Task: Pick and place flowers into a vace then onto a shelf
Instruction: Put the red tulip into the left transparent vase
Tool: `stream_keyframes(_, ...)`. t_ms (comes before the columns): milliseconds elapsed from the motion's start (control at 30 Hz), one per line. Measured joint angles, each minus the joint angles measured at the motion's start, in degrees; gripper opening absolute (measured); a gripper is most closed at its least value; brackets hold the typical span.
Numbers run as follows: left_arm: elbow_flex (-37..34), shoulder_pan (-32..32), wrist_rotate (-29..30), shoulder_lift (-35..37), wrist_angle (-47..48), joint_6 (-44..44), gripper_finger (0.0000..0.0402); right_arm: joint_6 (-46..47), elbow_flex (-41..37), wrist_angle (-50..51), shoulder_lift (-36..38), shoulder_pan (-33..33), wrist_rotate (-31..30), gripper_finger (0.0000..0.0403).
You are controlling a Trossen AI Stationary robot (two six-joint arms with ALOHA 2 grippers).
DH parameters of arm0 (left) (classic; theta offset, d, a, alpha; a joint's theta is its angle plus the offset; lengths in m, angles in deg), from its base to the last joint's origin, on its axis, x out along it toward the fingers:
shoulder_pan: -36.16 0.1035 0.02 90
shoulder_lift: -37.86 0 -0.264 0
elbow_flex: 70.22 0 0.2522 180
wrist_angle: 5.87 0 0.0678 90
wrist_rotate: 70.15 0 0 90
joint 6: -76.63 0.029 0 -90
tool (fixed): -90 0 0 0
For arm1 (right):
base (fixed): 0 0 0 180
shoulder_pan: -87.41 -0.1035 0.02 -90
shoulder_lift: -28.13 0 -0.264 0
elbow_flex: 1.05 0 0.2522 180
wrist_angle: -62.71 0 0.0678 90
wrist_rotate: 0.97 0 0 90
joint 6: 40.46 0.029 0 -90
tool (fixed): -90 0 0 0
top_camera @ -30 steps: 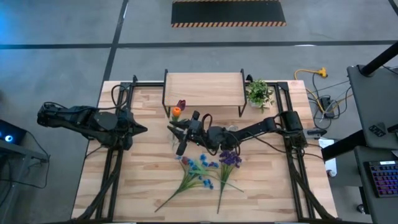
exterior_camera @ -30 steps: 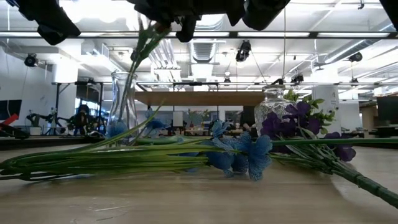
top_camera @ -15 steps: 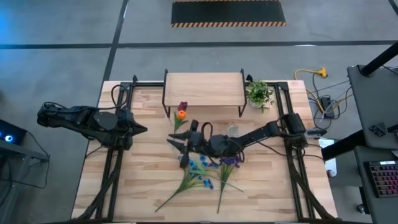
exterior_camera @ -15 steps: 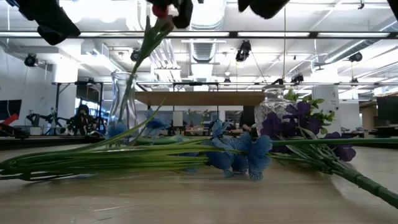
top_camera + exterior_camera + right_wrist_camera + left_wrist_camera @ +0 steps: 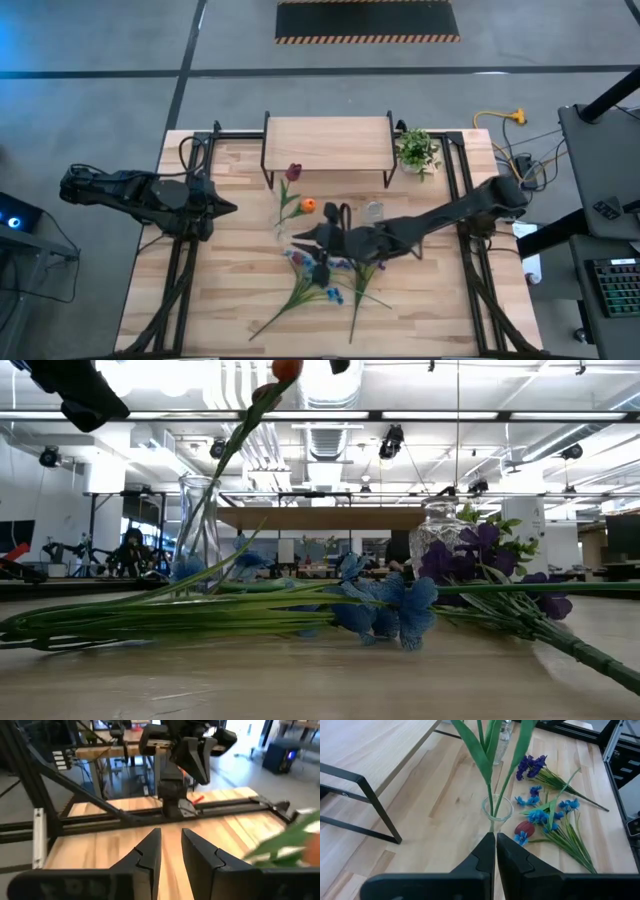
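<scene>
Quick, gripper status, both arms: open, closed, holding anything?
Left gripper: closed, empty, parked at the table's left side.
Right gripper: jaws slightly apart, nothing between them, above the loose flowers.

The shelf stands at the table's far edge, the landmark for the rest. A potted plant sits just beside its right end. In front of its left half stands a vase with two flower stems in it. A second glass vase stands in front of its right half. Farther forward, loose flowers lie flat on the table. The right gripper hangs between vase and loose flowers; the left gripper waits well left of the vase
</scene>
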Motion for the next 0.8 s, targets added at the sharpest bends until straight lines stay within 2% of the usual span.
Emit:
stream_keyframes(200,0.0,0.0,0.0,0.02,0.0,0.37,0.0,11.86,0.02,18.57,4.59,-4.2,0.56,0.0069)
stream_keyframes(367,0.0,0.02,-0.47,-0.08,-0.26,-1.42,0.0,18.51,0.02,28.0,4.99,-8.74,2.27,0.0068)
stream_keyframes(567,0.0,0.02,-1.13,-1.67,-2.23,-8.71,0.0,21.89,0.0,32.52,3.65,-12.95,3.09,0.0068)
stream_keyframes(800,0.0,-0.17,-3.93,-6.74,-10.62,-10.21,0.0,24.34,0.0,33.1,0.0,-13.46,5.56,0.0069)
